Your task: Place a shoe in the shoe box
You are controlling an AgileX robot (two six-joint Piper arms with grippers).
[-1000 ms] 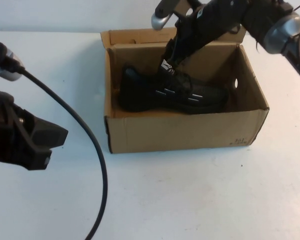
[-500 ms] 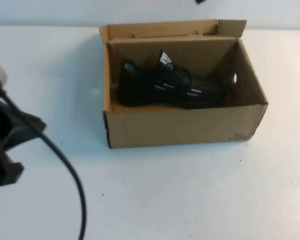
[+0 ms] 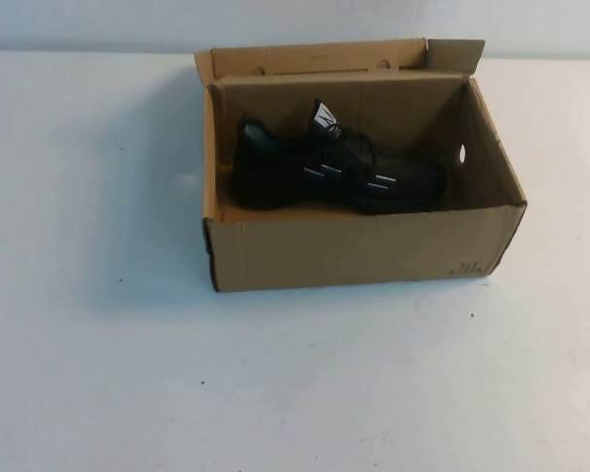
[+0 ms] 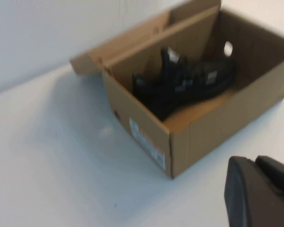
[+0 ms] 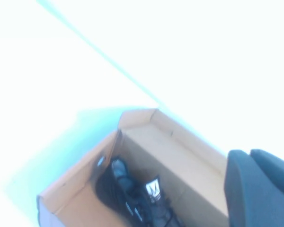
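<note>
The shoe (image 3: pixel 339 172) is seen lying inside the box (image 3: pixel 364 251), below the closed, empty right gripper (image 5: pixel 262 189) and well off the closed left gripper (image 4: pixel 262 194), so nothing more need be gripped.

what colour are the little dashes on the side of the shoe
White, short dashes along the side of the black shoe lying in the shoe box; clearest in the high view.

White table (image 3: pixel 98 374), brown cardboard shoe box (image 3: pixel 364 251) resting open on it
</note>
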